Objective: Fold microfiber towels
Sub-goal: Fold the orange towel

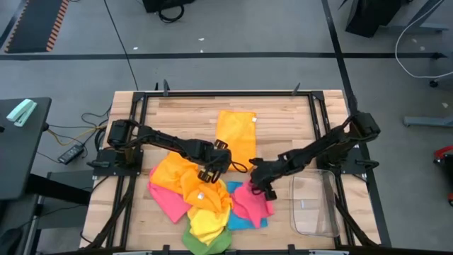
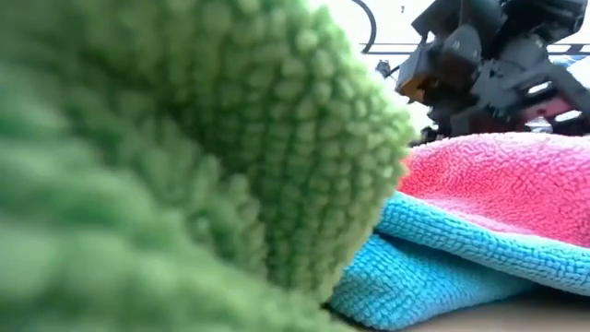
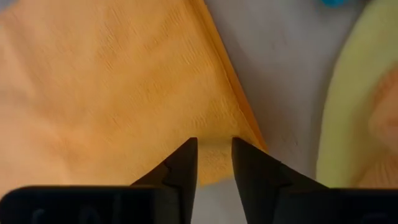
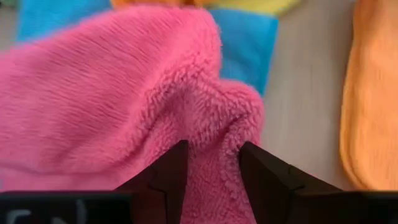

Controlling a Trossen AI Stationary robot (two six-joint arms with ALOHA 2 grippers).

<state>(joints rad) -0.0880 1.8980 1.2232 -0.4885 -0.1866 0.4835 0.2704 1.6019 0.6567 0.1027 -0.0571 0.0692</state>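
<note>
Towels lie heaped at the near middle of the table (image 1: 283,117): an orange towel (image 1: 173,173) crumpled on top at the left of the heap, a yellow towel (image 1: 209,218) below it, a green towel (image 1: 209,243) at the near edge, a blue towel (image 1: 244,216) flat underneath, and a pink towel (image 1: 253,202) bunched on the right. A second pink towel (image 1: 166,200) pokes out at the left, under the orange one. A folded orange towel (image 1: 236,134) lies apart, farther back on bare wood.

Your left pincer (image 1: 207,173) sits over the crumpled orange towel; in its wrist view the fingers (image 3: 180,171) stand slightly apart with the cloth's edge between the tips, and they do not grip it.

Your right pincer (image 1: 263,185) presses into the bunched pink towel, fingers (image 4: 171,171) partly open around a fold of its pile.

A clear plastic bin (image 1: 316,204) stands at the table's near right, just beside the heap.
</note>
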